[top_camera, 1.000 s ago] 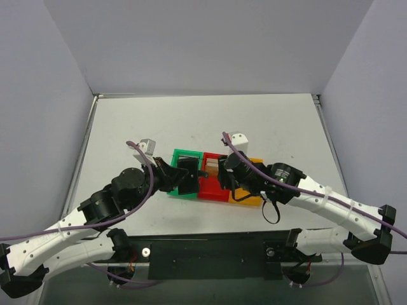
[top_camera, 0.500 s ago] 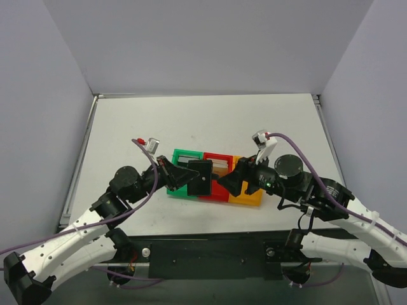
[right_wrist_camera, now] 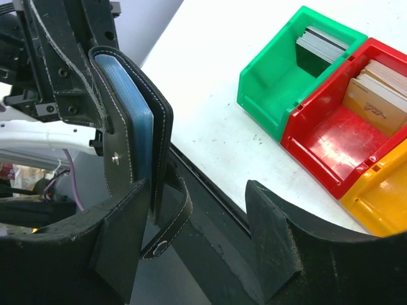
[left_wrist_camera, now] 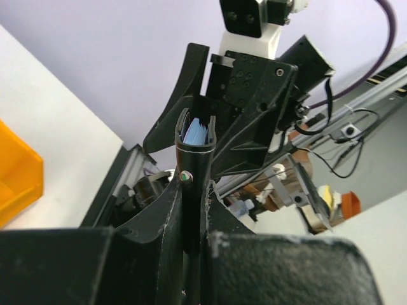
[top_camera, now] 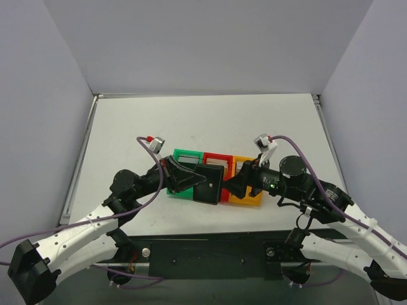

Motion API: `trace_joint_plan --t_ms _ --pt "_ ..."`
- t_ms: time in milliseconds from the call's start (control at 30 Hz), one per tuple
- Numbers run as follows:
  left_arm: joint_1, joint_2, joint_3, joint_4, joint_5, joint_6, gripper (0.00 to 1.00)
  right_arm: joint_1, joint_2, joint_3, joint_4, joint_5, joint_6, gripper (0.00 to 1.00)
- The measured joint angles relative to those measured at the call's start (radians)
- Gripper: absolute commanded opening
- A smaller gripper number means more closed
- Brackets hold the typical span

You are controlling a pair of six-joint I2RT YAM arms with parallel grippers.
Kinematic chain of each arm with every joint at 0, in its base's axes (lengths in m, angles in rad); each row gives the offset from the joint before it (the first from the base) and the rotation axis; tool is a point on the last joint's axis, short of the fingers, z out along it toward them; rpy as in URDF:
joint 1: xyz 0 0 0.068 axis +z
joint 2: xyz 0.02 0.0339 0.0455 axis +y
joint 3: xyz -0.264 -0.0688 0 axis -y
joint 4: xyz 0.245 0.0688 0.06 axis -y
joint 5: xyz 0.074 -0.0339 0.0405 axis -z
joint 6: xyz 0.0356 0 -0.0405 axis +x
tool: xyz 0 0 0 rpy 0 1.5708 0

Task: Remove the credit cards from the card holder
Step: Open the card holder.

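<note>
The card holder is a black leather case [top_camera: 210, 184] with a loose snap strap [right_wrist_camera: 166, 230], not the plastic boxes. My left gripper [top_camera: 191, 180] is shut on it and holds it above the table in front of the red box. In the left wrist view the case [left_wrist_camera: 194, 159] stands edge-on between the fingers, with pale blue cards [left_wrist_camera: 196, 132] showing at its top. My right gripper [top_camera: 234, 185] is open just right of the case. In the right wrist view the case [right_wrist_camera: 137, 127] with blue cards [right_wrist_camera: 129, 117] sits by the left finger; the gripper [right_wrist_camera: 194, 203] holds nothing.
A plastic row of three boxes lies behind the grippers: green [top_camera: 186, 154], red [top_camera: 217, 157], orange [top_camera: 248, 198]. The green box [right_wrist_camera: 280, 76] holds grey cards [right_wrist_camera: 321, 41]; the red box [right_wrist_camera: 324, 143] holds tan cards [right_wrist_camera: 375, 101]. The table's front edge and rail lie just below.
My left gripper carried the black case right and toward the front edge. My right arm pulled back from over the boxes and turned its open jaws toward the case.
</note>
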Motion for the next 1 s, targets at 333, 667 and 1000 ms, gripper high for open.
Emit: trace_joint_plan --t_ms 333,667,1000 --pt "0.0 0.1 -0.004 0.234 0.08 -0.128 0.0 -0.027 -0.064 -0.046 0.045 -0.097 0.005 0.58" --pt "-0.003 0.135 -0.004 0.347 0.104 -0.184 0.0 -0.034 -0.067 -0.076 0.145 -0.201 0.042 0.56" --pt "-0.024 0.181 -0.004 0.414 0.108 -0.2 0.36 -0.039 -0.026 -0.089 0.234 -0.285 0.088 0.16"
